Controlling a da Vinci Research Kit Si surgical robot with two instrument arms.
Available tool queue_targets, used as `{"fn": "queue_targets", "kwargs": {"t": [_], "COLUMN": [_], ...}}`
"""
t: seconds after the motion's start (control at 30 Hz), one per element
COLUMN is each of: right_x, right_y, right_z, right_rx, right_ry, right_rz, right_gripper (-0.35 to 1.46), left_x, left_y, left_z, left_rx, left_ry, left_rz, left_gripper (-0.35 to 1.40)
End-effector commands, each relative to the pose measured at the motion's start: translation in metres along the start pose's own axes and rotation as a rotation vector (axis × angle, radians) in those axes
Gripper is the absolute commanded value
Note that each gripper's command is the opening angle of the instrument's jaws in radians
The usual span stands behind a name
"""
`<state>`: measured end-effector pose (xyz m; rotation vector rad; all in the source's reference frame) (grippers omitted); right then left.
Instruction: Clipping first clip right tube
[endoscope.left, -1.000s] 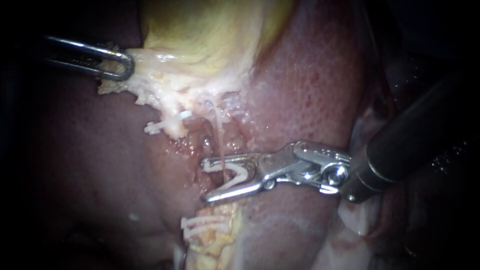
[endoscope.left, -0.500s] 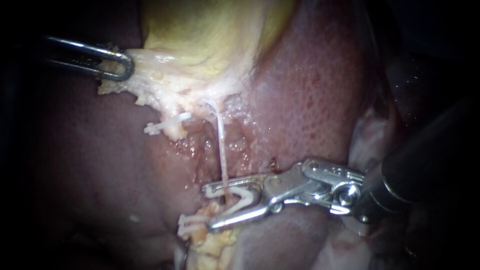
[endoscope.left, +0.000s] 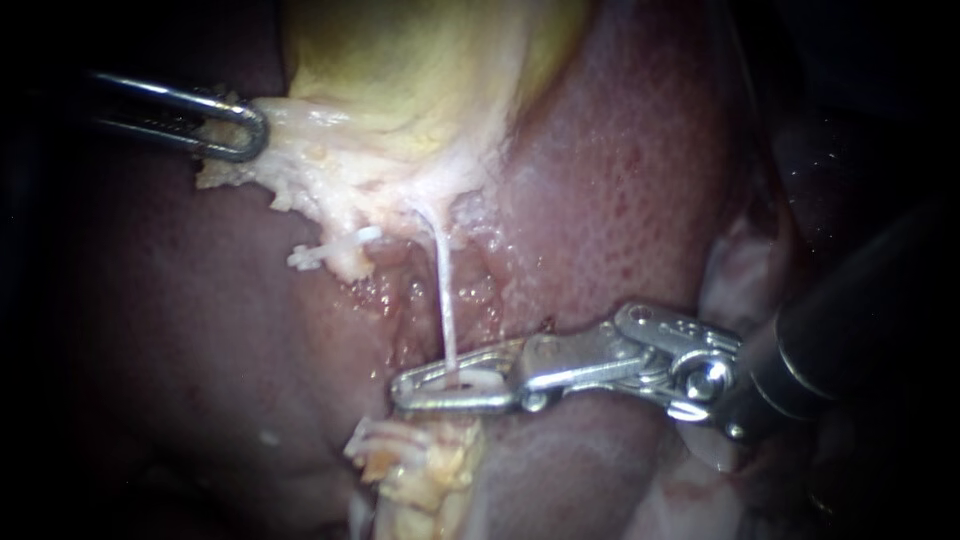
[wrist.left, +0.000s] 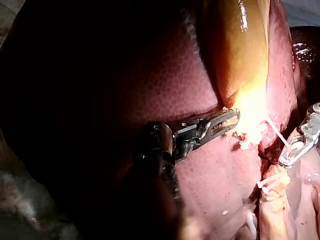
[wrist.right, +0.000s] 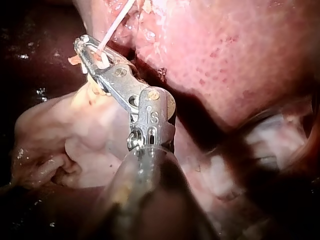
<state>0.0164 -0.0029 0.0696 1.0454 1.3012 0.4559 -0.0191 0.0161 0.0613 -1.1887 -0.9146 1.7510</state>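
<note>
- Jaws of your right instrument (endoscope.left: 420, 387), whose shaft enters from the right edge of the endoscope frame, sit just below centre, clenched from both sides on the thin pale tube (endoscope.left: 443, 300).
- A white clip (endoscope.left: 478, 381) lies between those jaws, folded around the tube where the tube meets them.
- The tube runs as a straight, nearly vertical strand from the pale fringe under the gallbladder (endoscope.left: 420, 70) at upper centre down into the jaws.
- Your left instrument (endoscope.left: 245, 130) comes in at the upper left. Its jaws are clamped on the ragged pale edge of the gallbladder, well apart from the right instrument.
- Left of the tube's upper end, a second white clip (endoscope.left: 325, 250) sits on a short pale stub.
- Just below the right jaws, at bottom centre, a yellowish stump (endoscope.left: 420, 465) carries white bands across it. You cannot tell whether it touches the jaws.
- The red, speckled liver (endoscope.left: 620, 180) fills the frame to the right of the tube and behind the right instrument.
- In your right wrist view the tube (wrist.right: 117, 20) enters near the jaw tips, and the white clip (wrist.right: 102, 61) shows through the jaw's slot.
- In your left wrist view the left jaws grip pale tissue at the gallbladder's end, and the right instrument (wrist.left: 292, 155) stands beyond them with the tube leading to it.
</note>
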Motion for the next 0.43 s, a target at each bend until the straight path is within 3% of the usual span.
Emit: {"fn": "queue_targets", "kwargs": {"t": [0.03,0.43], "right_x": [0.0,-0.0004], "right_y": [0.0,0.0002], "right_z": [0.0,0.0002], "right_rx": [0.002,0.003], "right_ry": [-0.001,-0.003], "right_rz": [-0.001,-0.003], "right_gripper": [-0.35,-0.35], "left_x": [0.0,0.0], "left_y": [0.0,0.0], "left_z": [0.0,0.0], "left_rx": [0.0,0.0], "left_ry": [0.0,0.0], "left_rz": [0.0,0.0], "left_gripper": [-0.35,-0.35]}}
